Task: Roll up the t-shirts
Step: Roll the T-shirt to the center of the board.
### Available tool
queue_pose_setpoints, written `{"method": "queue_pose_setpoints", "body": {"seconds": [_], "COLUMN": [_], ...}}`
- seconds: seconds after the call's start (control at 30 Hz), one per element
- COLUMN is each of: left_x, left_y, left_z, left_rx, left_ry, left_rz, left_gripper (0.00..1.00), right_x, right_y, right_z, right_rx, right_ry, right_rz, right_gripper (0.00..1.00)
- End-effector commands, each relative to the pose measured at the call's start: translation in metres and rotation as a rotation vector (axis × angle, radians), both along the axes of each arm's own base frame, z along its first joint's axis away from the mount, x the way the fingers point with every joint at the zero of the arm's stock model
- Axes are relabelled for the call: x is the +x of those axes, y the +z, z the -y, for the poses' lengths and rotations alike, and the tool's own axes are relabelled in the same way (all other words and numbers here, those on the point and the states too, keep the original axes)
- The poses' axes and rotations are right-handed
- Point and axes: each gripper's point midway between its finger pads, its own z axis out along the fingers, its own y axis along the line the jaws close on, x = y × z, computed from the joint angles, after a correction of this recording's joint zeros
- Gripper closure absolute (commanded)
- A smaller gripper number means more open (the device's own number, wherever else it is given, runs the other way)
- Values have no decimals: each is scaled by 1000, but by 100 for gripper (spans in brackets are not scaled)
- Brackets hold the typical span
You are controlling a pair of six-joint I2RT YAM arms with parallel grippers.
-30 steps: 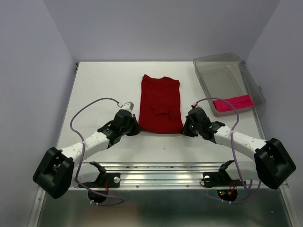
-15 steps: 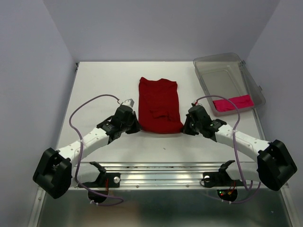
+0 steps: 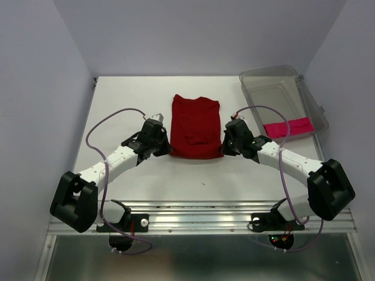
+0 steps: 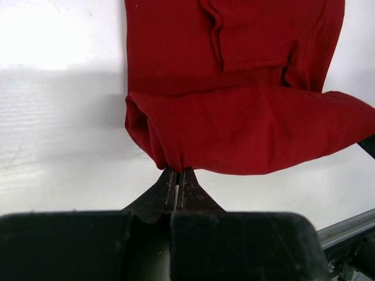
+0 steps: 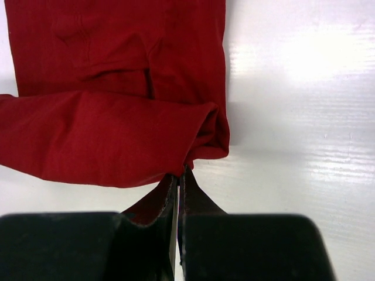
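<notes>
- A dark red t-shirt (image 3: 196, 126) lies flat mid-tabletop (image 3: 126, 99), with its near edge folded up into a loose roll.
- The left gripper (image 4: 177, 173) is pinched tight on the roll's left end.
- The right gripper (image 5: 179, 175) is pinched tight on the roll's right end.
- A pink t-shirt (image 3: 287, 127) lies rolled inside the clear bin (image 3: 272, 96), far right.

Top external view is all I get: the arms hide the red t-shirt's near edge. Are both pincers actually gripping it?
Observer: Left wrist view shows the left pincer shut on the red t-shirt at its near left corner.
Operator: And the right?
Observer: Right wrist view shows the right pincer shut on the near right corner.
Operator: Is that edge flat?
Observer: No, it is turned over onto the shirt in a puffy fold.
</notes>
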Motion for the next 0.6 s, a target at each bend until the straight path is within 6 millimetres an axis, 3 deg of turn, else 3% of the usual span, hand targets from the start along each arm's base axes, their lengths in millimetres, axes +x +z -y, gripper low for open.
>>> {"method": "queue_pose_setpoints", "body": {"seconds": [0.0,0.57], "left_x": [24,87], "left_y": [23,17], "left_z": [3,6], "left_rx": [-7,25], "left_ry": [-20,-45], "left_rz": [64,49], "left_gripper": [100,100], "right_x": [24,69], "right_y": [19,6], "right_z": [-4,-3], "right_rx": [-17,-71], "right_ry": [-19,-47], "right_rz": [73,52], "right_gripper": [99,99]}}
